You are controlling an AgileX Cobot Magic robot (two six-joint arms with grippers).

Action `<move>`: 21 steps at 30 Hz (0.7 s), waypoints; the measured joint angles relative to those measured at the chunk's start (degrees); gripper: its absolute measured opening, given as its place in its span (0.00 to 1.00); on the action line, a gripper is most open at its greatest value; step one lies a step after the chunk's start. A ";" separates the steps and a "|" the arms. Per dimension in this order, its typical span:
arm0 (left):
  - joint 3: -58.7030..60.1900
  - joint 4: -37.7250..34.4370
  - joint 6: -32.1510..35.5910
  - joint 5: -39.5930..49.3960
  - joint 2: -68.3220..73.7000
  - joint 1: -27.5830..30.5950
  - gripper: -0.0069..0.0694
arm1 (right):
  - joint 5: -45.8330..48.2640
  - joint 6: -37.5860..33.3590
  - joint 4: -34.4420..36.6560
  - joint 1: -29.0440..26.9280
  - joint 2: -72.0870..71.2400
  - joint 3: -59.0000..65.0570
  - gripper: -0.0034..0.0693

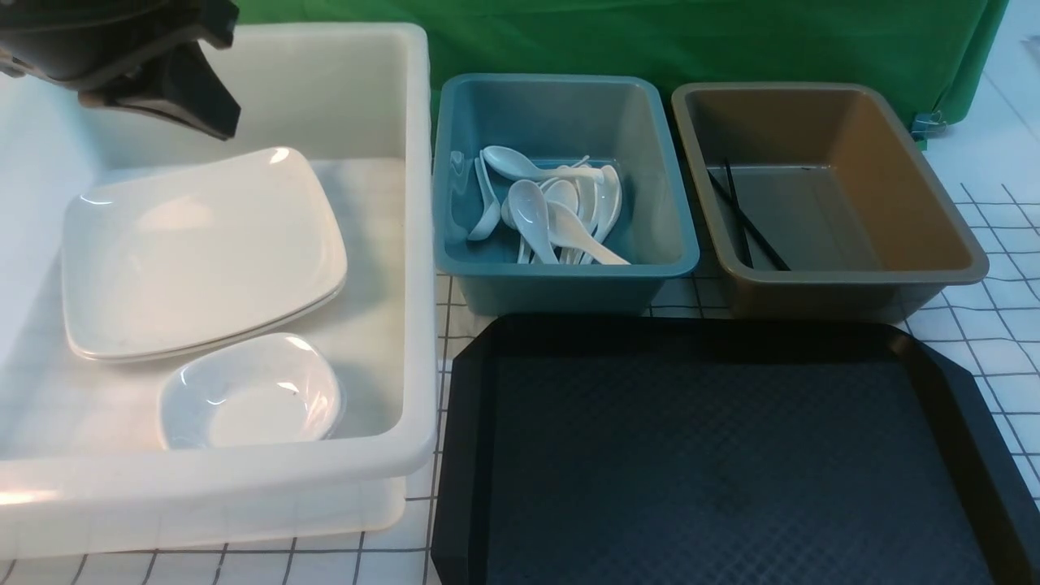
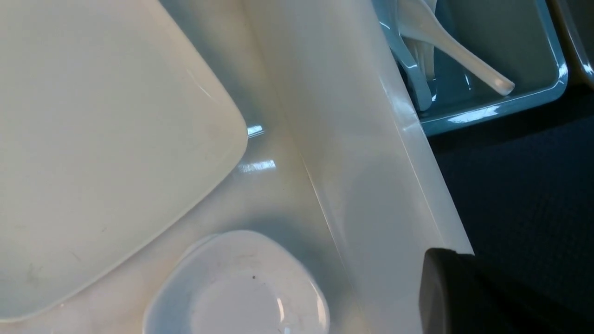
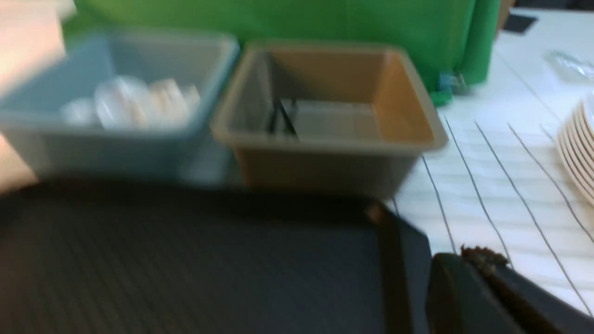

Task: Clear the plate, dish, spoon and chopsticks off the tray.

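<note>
Upper left of the front view: left gripper (image 1: pixel 162 97) hangs over the white tub (image 1: pixel 418 244), fingers pressed together, holding nothing. Looks like a retreat pose above the drop spot, judging by how everything lies below it.

Left-centre: the plate (image 1: pixel 203 252) lies flat in the tub on top of another just like it, so stacked by type. Just in front, lower left, the dish (image 1: pixel 252 390) sits upright with its dark speck showing, close to the plate's edge, whether touching is unclear. The left wrist view shows the same pair, dish (image 2: pixel 236 287) beside plate (image 2: pixel 102 139), against the tub wall.

Centre top: blue bin (image 1: pixel 561 276) holds a heap of white spoons; the spoon (image 1: pixel 532 207) is among them, can't tell which one for sure. Cutlery sorted apart from the crockery.

Upper right: brown bin (image 1: pixel 845 276) holds the chopsticks (image 1: pixel 743 219), leaning along its left wall, the only items inside.

Lower centre to right: the tray (image 1: pixel 731 455) lies bare, nothing on its patterned surface. Task reads as done.

Right gripper is out of the front view; the right wrist view is blurred, only one dark finger (image 3: pixel 468 297) shows, over the tray's corner. Jaws closed or nearly so, empty.
</note>
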 joint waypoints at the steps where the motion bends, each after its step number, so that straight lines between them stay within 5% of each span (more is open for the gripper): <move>1: 0.00 -0.05 0.16 0.08 0.00 0.00 0.09 | 0.04 0.00 -0.79 0.00 -0.87 1.54 0.12; 12: 2.50 -0.28 0.60 0.48 -4.65 0.00 0.09 | 0.09 -0.07 -2.25 0.00 -7.27 8.99 0.16; 21: 16.93 0.75 0.60 0.61 -23.92 0.00 0.09 | 0.16 -0.07 -2.25 0.00 -7.27 8.99 0.18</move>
